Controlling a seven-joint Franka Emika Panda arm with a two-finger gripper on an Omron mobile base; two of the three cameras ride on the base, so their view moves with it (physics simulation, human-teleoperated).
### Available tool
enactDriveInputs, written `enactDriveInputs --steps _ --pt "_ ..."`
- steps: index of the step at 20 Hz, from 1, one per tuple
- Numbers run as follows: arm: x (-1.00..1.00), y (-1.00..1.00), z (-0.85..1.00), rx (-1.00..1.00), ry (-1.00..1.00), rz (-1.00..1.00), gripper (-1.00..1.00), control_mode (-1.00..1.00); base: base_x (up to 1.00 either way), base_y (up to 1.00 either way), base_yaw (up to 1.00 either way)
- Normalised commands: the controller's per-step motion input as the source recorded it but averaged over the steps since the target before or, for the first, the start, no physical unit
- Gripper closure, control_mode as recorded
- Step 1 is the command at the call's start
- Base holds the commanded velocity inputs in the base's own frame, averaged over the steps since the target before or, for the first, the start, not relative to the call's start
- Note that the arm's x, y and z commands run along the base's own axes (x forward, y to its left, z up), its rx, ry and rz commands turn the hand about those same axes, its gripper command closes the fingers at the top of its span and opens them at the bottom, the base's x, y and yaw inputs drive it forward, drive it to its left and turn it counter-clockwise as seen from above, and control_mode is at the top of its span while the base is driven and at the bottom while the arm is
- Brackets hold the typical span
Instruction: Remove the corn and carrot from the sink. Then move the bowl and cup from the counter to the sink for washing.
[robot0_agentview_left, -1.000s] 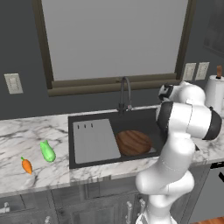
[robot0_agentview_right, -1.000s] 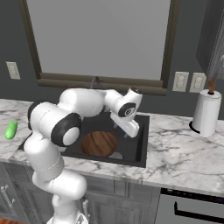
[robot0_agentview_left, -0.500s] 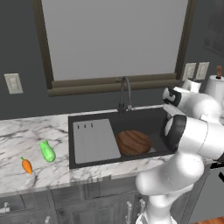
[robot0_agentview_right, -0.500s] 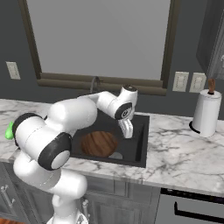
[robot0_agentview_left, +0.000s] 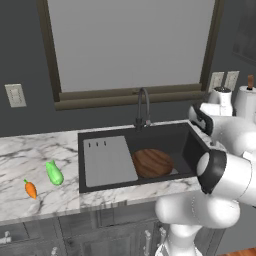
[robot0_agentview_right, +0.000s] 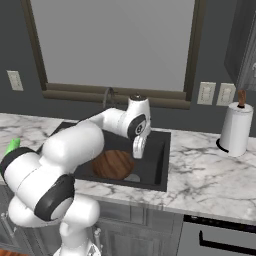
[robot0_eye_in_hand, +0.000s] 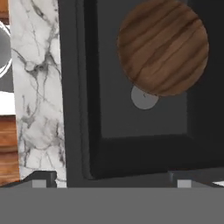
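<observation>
Two vegetables on the counter, bowl in the sink, jaws apart.

From my left base feed I see the corn (robot0_agentview_left: 54, 173) and the carrot (robot0_agentview_left: 31, 189) lying near each other on the white marble counter (robot0_agentview_left: 30, 160), left of the sink (robot0_agentview_left: 187, 145), the carrot nearer the front edge. The bowl (robot0_agentview_left: 152, 162) sits inside the black basin, to the right of the grey drainboard panel (robot0_agentview_left: 108, 161), partly covering the round drain (robot0_eye_in_hand: 143, 98) as the hand camera shows it. The gripper (robot0_agentview_right: 139, 149) hangs over the right end of the basin, pointing down, fingers spread wide with nothing between them. A paper towel roll (robot0_agentview_right: 235, 128) stands on the counter to the right, well apart from the sink.
</observation>
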Motion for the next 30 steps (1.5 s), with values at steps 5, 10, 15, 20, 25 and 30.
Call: enactDriveInputs --steps 5,10,15,20,25,30 --pt "-0.26 -0.18 0.3 -0.02 0.0 -0.45 -1.0 -1.0 0.0 0.0 0.0" --pt "-0.24 -0.18 0.21 -0.03 0.0 -0.41 -1.0 -1.0 0.0 0.0 0.0" --pt "-0.31 -0.24 0.11 0.0 0.0 -0.37 -1.0 -1.0 0.0 0.0 0.0" --pt "-0.31 -0.25 0.08 0.0 0.0 -0.31 -1.0 -1.0 0.0 0.0 0.0" --pt "-0.29 -0.3 0.11 0.0 -0.03 -0.24 -1.0 -1.0 0.0 0.0 0.0" --pt "-0.33 -0.34 0.1 0.01 -0.1 -0.21 -1.0 -1.0 0.0 0.0 0.0"
